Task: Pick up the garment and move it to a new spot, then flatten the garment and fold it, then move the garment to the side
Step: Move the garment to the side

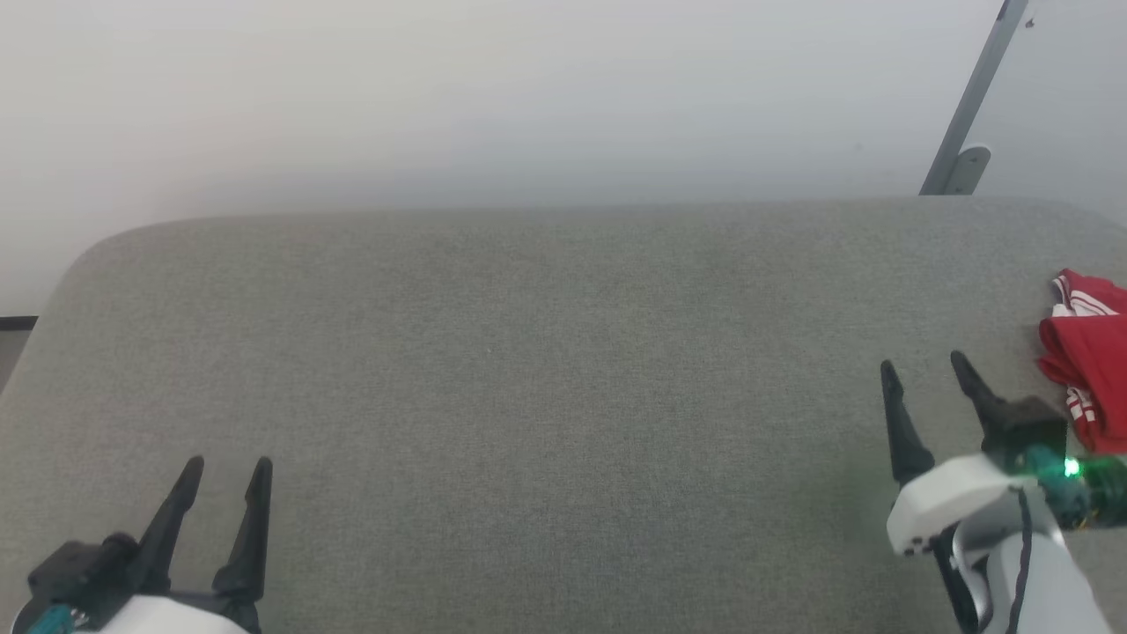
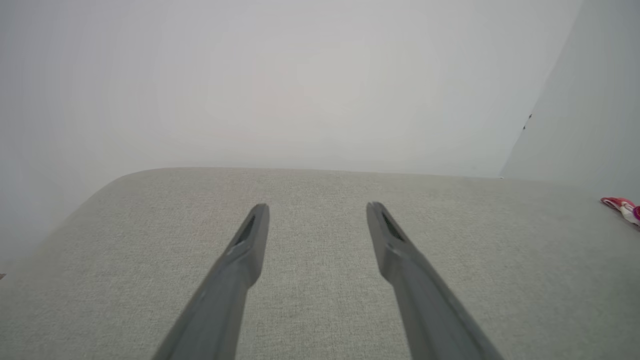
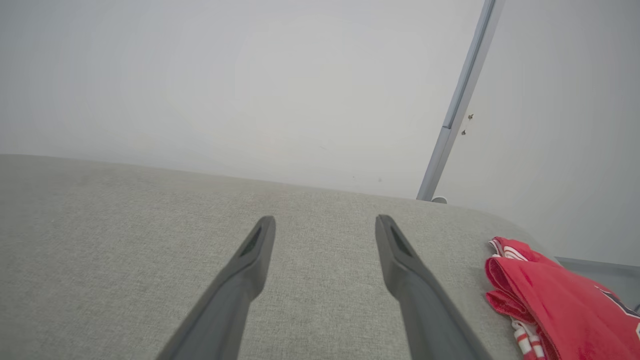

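Closest to the camera are the two dark fingers of the left gripper (image 1: 229, 460), low at the near left corner. They are spread wide apart, with nothing between them. The right gripper (image 1: 923, 361) is spread wide too, and it holds nothing.

The garment (image 1: 1087, 352) is a red shirt with white stripes. It lies in a folded bundle at the far right side of the gray cloth surface (image 1: 528, 352), close to the edge. It is just beside the right gripper, on its right, but not touching it.

Here is what could go wrong, I think. The shirt sits so near the edge that a bump from the side could push it off. The bundle has many folds, so the fingers might pinch just one thin layer, and the rest could drag or slip out. If the fingers go down too low, they could poke the gray cloth and snag.

The left arm is low, with its fingers pointing ahead across the bare gray cloth, well apart from the shirt. The right arm comes up from the near right corner. Its white forearm (image 1: 1012, 563) tilts inward, a small green light (image 1: 1071, 468) glows by the wrist, and its fingers point ahead, next to the shirt.
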Robot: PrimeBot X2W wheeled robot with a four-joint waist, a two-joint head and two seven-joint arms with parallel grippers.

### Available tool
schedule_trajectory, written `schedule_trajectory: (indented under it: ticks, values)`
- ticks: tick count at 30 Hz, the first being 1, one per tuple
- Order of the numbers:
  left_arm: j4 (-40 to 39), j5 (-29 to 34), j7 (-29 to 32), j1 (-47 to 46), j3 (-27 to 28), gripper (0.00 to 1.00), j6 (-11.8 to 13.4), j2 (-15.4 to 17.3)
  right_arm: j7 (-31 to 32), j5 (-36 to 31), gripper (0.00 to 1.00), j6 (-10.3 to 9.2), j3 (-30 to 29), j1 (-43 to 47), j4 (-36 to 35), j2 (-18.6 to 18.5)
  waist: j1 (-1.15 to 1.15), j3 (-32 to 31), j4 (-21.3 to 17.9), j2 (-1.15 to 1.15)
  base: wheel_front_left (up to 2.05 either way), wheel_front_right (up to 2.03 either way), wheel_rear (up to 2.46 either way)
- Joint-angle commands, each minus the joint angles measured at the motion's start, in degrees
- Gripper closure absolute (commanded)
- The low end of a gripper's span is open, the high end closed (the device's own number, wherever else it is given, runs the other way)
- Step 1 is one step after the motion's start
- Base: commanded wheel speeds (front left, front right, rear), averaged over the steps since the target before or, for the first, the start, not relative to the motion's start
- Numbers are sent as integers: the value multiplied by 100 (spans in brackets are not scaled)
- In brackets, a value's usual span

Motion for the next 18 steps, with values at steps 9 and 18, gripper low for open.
schedule_trajectory:
  ticks: [9, 18]
  values:
    - [-23, 2, -23, 372, 277, 0, -13, -146, -12, -80, 0, -11, -107, 923, -998, 249, 0, -116, 31, 0, 0, 0, 0]
    - [-83, -35, -23, 537, 486, 0, -13, -160, -12, -50, 0, -11, -331, 1311, -1462, 319, 0, -187, 16, 0, 0, 0, 0]
